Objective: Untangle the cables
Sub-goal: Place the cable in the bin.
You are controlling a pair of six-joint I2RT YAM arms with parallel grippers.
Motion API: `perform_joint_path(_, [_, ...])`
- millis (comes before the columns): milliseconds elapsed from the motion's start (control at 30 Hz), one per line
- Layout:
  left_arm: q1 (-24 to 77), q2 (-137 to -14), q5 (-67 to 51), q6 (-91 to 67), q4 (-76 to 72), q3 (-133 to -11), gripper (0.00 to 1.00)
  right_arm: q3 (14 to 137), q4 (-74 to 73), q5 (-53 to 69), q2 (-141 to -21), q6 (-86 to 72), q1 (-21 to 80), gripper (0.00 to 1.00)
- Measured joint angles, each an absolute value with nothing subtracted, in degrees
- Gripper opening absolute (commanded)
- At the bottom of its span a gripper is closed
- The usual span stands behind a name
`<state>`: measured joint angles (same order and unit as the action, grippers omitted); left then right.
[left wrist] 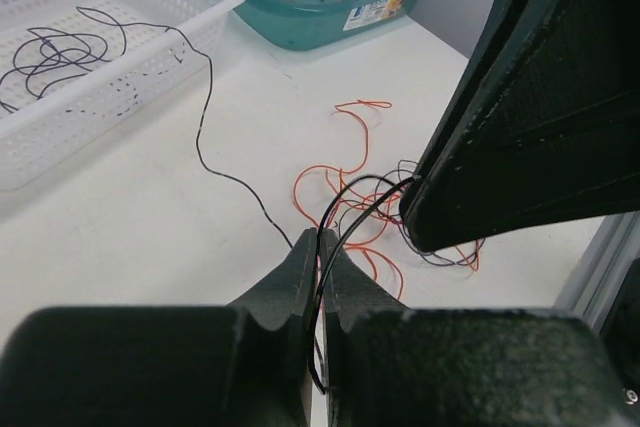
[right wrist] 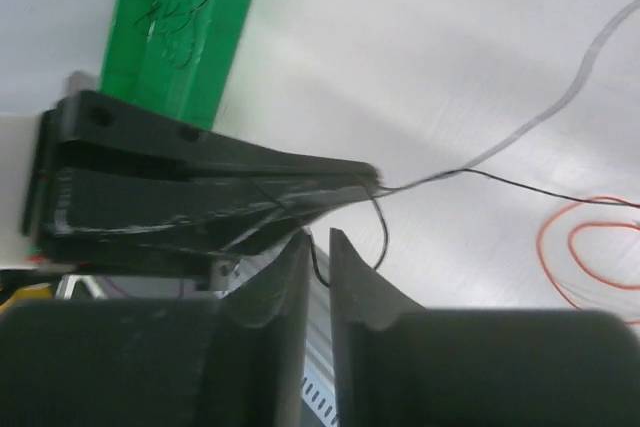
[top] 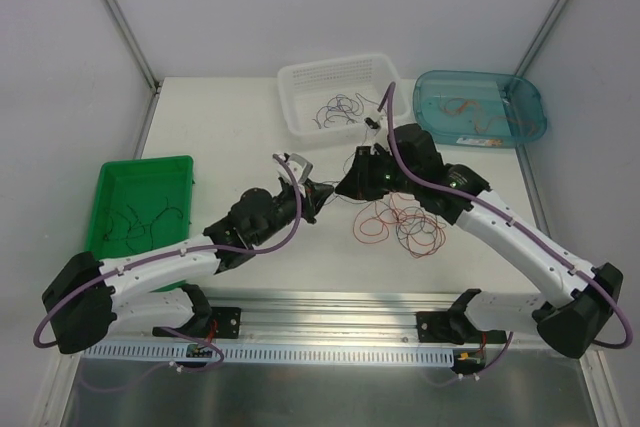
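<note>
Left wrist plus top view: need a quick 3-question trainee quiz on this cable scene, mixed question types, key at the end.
1. True or false: the left gripper is shut on a black cable.
2. Which container holds orange cables? A) green tray B) white basket C) teal tub
3. Fill in: the loose tangle on the table lies beside the ____ arm.

Key: 1 true; 2 C; 3 right.
</note>
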<state>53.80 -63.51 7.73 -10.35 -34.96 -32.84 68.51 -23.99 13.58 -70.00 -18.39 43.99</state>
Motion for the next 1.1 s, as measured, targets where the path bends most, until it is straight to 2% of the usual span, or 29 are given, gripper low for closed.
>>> perform_joint_path(33, [53.8,-62.7,8.2,-10.5,-34.4,-32.8,0.0,68.5,-25.2,12.3,-69.5,-17.7,43.7,0.51])
perform_joint_path(133, [53.8,-59.2,10.2,-11.0,-30.6,-33.1,0.0,69.3,-30.0,7.5,-68.2,-13.8,42.6,0.72])
perform_joint_path(367, [53.8,-54.9,15.3,-10.3,-14.2,-46.2,0.0,69.5,-38.0,-4.0,-63.0,-5.6,37.4,0.77])
perform_joint_path(600, [52.7,-56.3,17.3,-3.5,-12.2,-57.6,0.0,59.8,-35.6,-5.1,-58.8,-7.5,34.1,0.76])
perform_joint_path(867, [48.2,-65.7,16.3,0.1,-9.9,-67.6,0.0,59.6,-27.0,-1.1,-69.8,-6.9,30.2,0.75])
perform_joint_path(1000, [47.9,-67.1,15.0,0.1,-9.8,-69.9,0.0,65.0,-20.1,2.2,-79.3,-3.3,27.5,0.82])
perform_joint_path(1100, [47.9,-67.1,14.1,-0.1,-9.5,-70.1,0.0,66.8,-14.2,3.7,-83.9,1.4,26.4,0.82])
